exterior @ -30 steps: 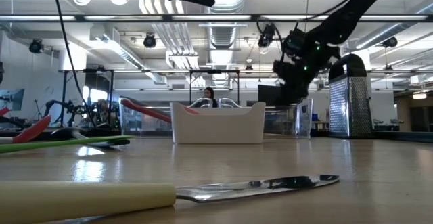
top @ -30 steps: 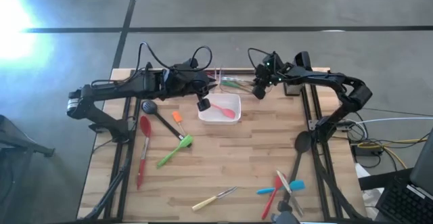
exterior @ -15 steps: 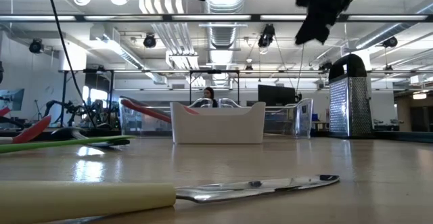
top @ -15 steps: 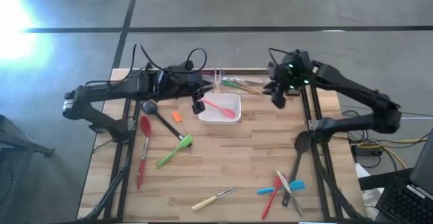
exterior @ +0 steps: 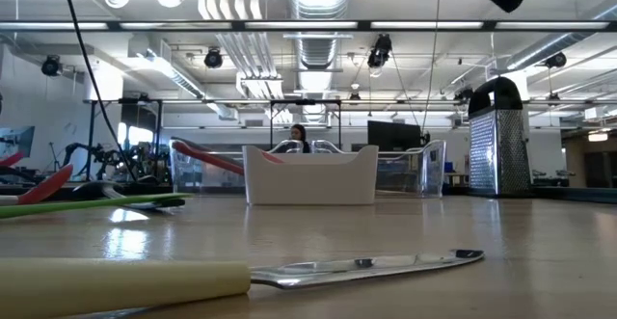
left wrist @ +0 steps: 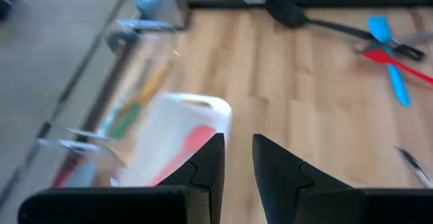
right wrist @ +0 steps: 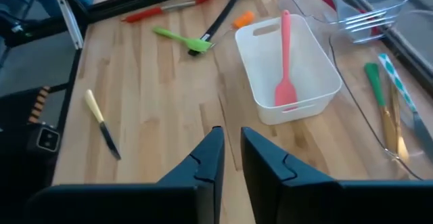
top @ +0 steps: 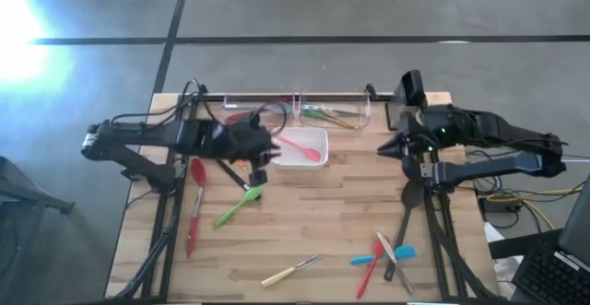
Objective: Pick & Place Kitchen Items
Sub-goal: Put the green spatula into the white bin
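My left gripper (top: 259, 173) hovers part open and empty above the table, just near-left of the white dish (top: 318, 158); its fingers show in the left wrist view (left wrist: 237, 162). My right gripper (top: 387, 148) hovers shut and empty to the right of the dish; it also shows in the right wrist view (right wrist: 232, 155). A pink spatula (right wrist: 284, 56) lies in the dish. A green utensil (top: 236, 206), a red spoon (top: 194, 204), a black ladle (top: 216, 158) and a small orange piece (top: 241, 160) lie on the left of the table. A cream-handled knife (top: 290, 270) lies near the front edge.
Two clear bins (top: 295, 108) stand along the far edge, with green utensils (top: 324, 114) in the right one. A second black ladle (top: 407, 204) and blue and red utensils (top: 380, 255) lie at the near right. A metal grater (exterior: 498, 138) stands at the far right.
My left gripper has gone from above the dish toward the table's near-left and now hangs beside the dish. My right gripper has swung from above the far bins toward the table's right edge and nearer. In the low view it has risen almost out of frame.
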You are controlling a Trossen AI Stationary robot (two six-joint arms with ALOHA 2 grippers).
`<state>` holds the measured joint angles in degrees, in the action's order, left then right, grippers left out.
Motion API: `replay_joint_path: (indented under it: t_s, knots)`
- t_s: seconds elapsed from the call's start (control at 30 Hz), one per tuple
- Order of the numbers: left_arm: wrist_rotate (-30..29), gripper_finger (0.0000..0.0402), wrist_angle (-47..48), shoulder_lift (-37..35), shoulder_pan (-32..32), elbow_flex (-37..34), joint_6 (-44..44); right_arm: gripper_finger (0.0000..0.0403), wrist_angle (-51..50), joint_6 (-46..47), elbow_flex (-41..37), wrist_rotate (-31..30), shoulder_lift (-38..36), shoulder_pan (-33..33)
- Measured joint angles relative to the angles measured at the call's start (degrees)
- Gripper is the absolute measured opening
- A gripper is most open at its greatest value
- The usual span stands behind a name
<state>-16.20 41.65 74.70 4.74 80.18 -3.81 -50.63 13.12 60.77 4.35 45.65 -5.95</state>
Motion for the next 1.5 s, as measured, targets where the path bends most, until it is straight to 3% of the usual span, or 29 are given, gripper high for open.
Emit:
replay_joint_path:
  t_s: [0.17,0.33,0.9,1.03,1.3,1.5]
  knots:
    - [-5.12,0.0080,4.89,-0.02,7.06,-2.48,-9.66,0.0023,0.35,0.81,-1.12,-5.71,0.18,7.01]
    - [-5.45,0.0080,9.00,-0.02,11.46,-7.24,-21.04,0.0018,0.55,2.28,-1.97,-6.35,2.60,9.64]
    - [0.65,0.0082,11.69,-0.02,12.07,-24.43,-42.24,0.0018,1.68,-0.80,-2.21,-6.53,7.25,9.94]
    - [2.86,0.0109,8.72,0.02,12.07,-28.45,-44.44,0.0018,2.10,-1.68,-2.21,-7.25,7.25,9.94]
    - [6.72,0.0206,2.21,0.04,11.83,-34.27,-48.03,0.0018,2.19,-1.83,-2.21,-9.02,7.25,9.91]
    - [8.39,0.0226,-5.94,0.04,11.86,-38.41,-50.06,0.0018,2.16,-2.78,-2.21,-9.06,7.25,9.91]
